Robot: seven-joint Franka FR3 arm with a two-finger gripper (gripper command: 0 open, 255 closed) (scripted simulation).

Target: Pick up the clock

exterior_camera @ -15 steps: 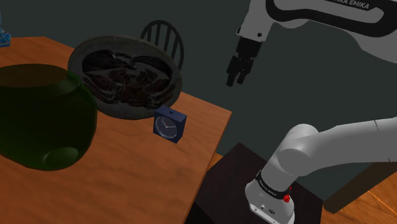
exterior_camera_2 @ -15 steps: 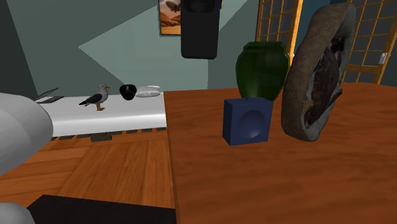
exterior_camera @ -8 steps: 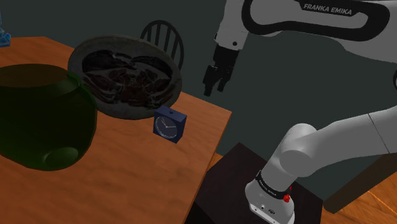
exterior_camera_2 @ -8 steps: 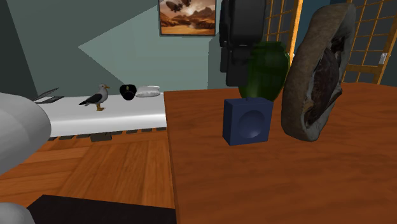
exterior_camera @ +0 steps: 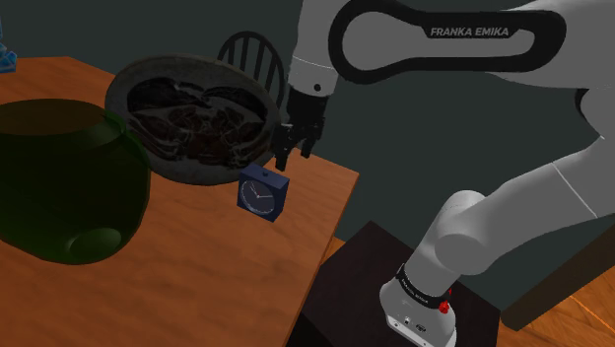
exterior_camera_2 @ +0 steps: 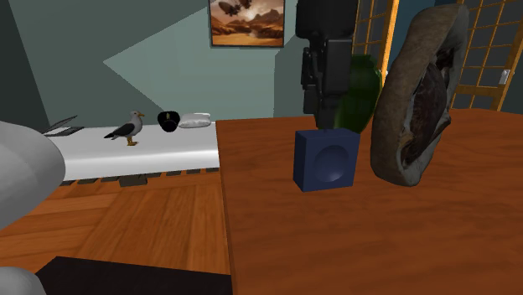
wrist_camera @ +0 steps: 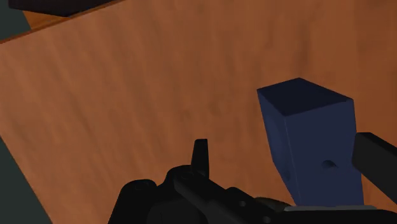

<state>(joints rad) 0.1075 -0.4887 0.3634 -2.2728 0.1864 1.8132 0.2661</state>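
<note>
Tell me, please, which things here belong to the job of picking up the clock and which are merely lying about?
For the job:
- blue clock
- hand, open, just above the clock

Lying about:
- dark green vase
- large dark bowl
- chair
- seagull figurine

Exterior views seemingly oppose; both share clock (exterior_camera: 262, 194).

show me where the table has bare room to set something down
Bare wood lies on the table between the green vase, the blue clock and the edge toward the stand. It is crowded behind the clock: the dark bowl stands close and the open gripper hovers above.
</note>
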